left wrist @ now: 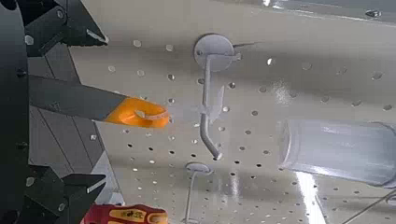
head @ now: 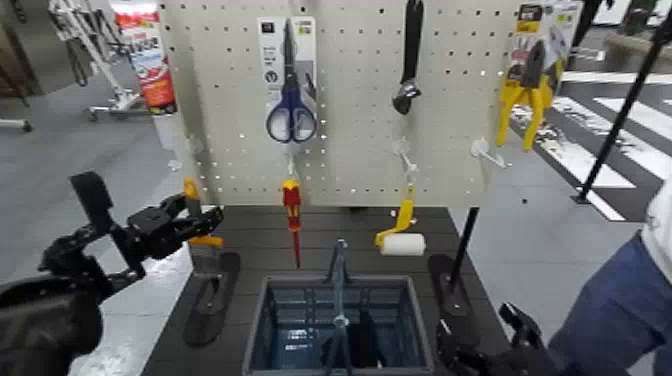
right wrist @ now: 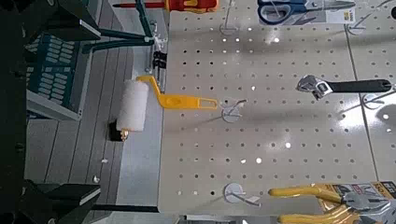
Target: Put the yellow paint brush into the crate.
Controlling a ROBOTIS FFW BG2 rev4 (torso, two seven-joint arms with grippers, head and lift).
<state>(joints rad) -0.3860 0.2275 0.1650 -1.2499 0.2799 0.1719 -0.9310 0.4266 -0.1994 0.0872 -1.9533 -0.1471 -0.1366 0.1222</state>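
Pegboard [head: 235,110] of pale, perforated panel stands over a dark slatted platform [head: 255,240], with striped flooring behind it to the right. The paint brush [head: 192,192] hangs near the board's left edge in the head view, its long axis roughly upright, yellow-orange handle tip upward and bristle end downward. Its tip lies just beside a pale hook [left wrist: 210,93] in the left wrist view. The left gripper [left wrist: 104,112] is at the brush, its fingers spread on either side of the dark handle; no grip is closed on it. The right gripper [right wrist: 99,114], low on the right beyond the crate, has its fingers spread and empty.

To the brush's right hang a red-and-yellow screwdriver [head: 292,205], with blue scissors [head: 290,110] above it, then a yellow-handled roller [head: 403,243] below an adjustable wrench [head: 408,70]. Yellow pliers [head: 530,90] hang at the far right; a person's leg [head: 610,310] shows beyond the platform.

The crate [head: 300,281], grey-blue and open-topped, sits below the screwdriver and roller. Its arched handle [head: 341,300] stands up across the opening; a dark shape inside cannot be identified
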